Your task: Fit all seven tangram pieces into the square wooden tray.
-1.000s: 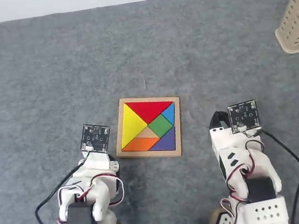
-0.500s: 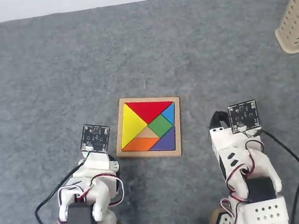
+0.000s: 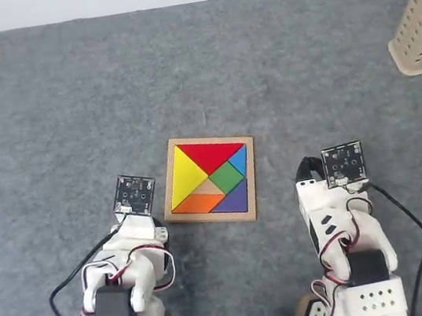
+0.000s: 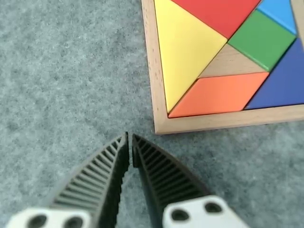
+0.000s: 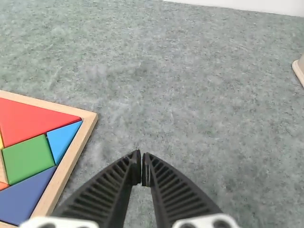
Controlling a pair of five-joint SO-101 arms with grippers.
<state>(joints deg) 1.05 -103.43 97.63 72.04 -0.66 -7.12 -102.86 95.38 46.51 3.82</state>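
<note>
Grey carpet is spread over the table, and the square wooden tray [image 3: 210, 139] is seen lying flat on it, slightly turned, between the two arms. All seven pieces are seated inside the tray's rim with no gap visible. The yellow triangle [image 3: 184, 176] is set along the side facing the left arm and the red triangle [image 3: 210, 155] along the far side. The small blue triangle [image 3: 238, 159] and green square [image 3: 227, 176] are placed toward the right arm's side. The tan triangle [image 3: 210, 187] is held at the centre. The orange parallelogram [image 3: 196, 203] and indigo triangle [image 3: 234, 196] are lined up along the near edge.

The left gripper [image 4: 129, 137] is parked just beside the tray's near corner, its jaws brought together tip to tip with nothing between them. The right gripper [image 5: 141, 154] is likewise closed and empty, set over bare carpet and farther from the tray's opposite side. The tray is thus found ahead of and inward from each tool, with the left arm the nearer. Both arms are folded back low toward their bases.

The puzzle is judged complete, and no further placement appears to be called for. A cream perforated basket [image 3: 421, 23] is left well apart from the tray, beyond its far right corner.
</note>
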